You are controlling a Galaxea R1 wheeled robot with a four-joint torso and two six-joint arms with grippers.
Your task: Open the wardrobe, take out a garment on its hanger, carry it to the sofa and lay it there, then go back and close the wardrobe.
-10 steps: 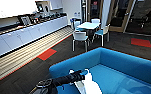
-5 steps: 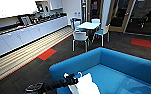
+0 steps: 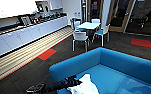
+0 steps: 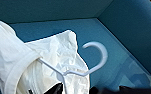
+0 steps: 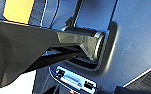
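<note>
The left tool (image 3: 74,82) reaches over the blue sofa (image 3: 121,65), the white shirt (image 4: 28,67) bunched on the seat at its tip. It is open and no longer holds the white hanger (image 4: 91,67); the hook points toward the sofa's far corner.

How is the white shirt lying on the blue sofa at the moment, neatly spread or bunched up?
Bunched up: the white shirt sits crumpled on the sofa seat, its hanger hook exposed.

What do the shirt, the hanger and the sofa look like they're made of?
Shirt: thin white woven fabric, probably cotton or a blend; it crumples into soft folds and light shows through.
Hanger: smooth white plastic by its look, or perhaps coated wire; thin, evenly rounded hook with a slight sheen.
Sofa: bright blue upholstery, matte cloth over padding, judging by its rounded, soft edges.
</note>
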